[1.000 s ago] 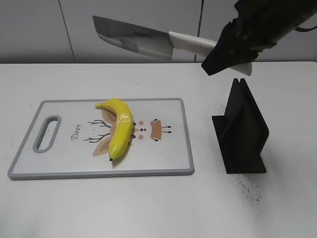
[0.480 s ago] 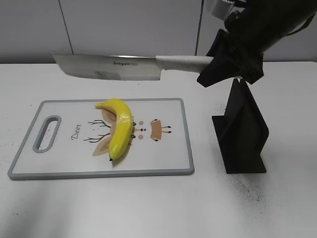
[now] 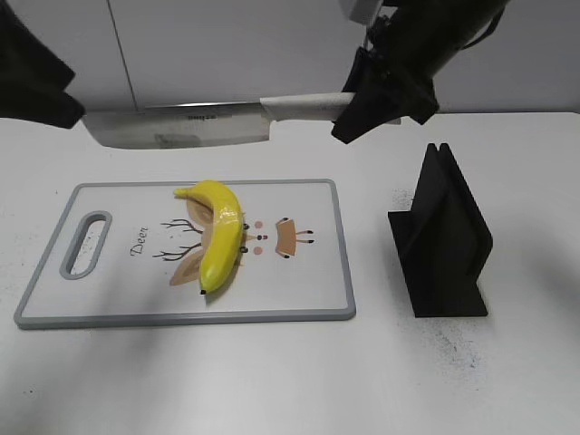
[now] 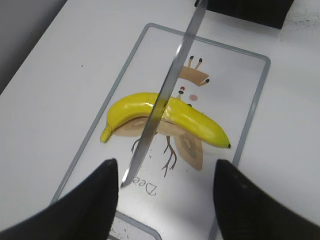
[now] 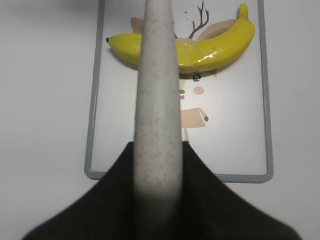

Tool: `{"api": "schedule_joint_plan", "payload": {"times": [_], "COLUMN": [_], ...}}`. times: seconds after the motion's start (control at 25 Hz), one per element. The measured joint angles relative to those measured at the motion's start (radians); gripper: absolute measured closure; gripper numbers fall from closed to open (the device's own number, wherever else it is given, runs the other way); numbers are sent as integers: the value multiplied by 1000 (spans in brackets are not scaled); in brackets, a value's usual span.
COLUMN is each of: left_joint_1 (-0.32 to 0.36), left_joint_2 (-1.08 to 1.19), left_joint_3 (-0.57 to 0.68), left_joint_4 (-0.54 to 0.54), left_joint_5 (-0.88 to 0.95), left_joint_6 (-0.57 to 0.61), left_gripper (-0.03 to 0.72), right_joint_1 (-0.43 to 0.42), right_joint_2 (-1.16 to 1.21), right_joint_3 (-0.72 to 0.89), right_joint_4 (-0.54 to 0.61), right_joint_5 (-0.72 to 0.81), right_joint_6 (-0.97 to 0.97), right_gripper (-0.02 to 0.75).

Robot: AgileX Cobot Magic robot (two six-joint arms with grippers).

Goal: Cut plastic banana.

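Observation:
The yellow plastic banana lies whole on the white cutting board, over its deer print. It also shows in the left wrist view and the right wrist view. My right gripper is shut on the pale handle of a cleaver knife, whose blade hangs level above the board's far edge, over the banana, apart from it. The handle runs up the middle of the right wrist view. My left gripper is open and empty, high above the board's handle end; it shows at the exterior view's top left.
A black knife stand stands on the white table to the right of the board. The cutting board has a grey rim and a handle slot at its left end. A grey wall runs behind the table.
My right gripper has swung the knife left and lowered it, blade now level above the board. My left gripper has come into the exterior view at the top left.

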State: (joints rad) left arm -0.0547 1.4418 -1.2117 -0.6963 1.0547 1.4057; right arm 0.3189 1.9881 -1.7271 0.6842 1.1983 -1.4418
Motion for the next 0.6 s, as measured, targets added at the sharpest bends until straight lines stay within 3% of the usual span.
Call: {"api": "schedule_joint_plan", "payload": {"times": [0.4,0.48,0.6], "left_joint_1": [-105,-113,-115], "left_joint_2": [198,225,249], "left_joint_3": [-136,-136,-136], "left_joint_4": [46,63,73], "left_joint_5": [14,15,-2], "left_joint_6": [0,0,0], "left_gripper": [155,189,300], "right_joint_1": [0,0,0], "right_joint_2": [21,22,33], "right_joint_3": [-22,-22,-24], "right_joint_4": [0,0,1], "right_joint_5": [7,7,9], "right_joint_6": [-85,-89,-92], "right_gripper": [575,575,575]}}
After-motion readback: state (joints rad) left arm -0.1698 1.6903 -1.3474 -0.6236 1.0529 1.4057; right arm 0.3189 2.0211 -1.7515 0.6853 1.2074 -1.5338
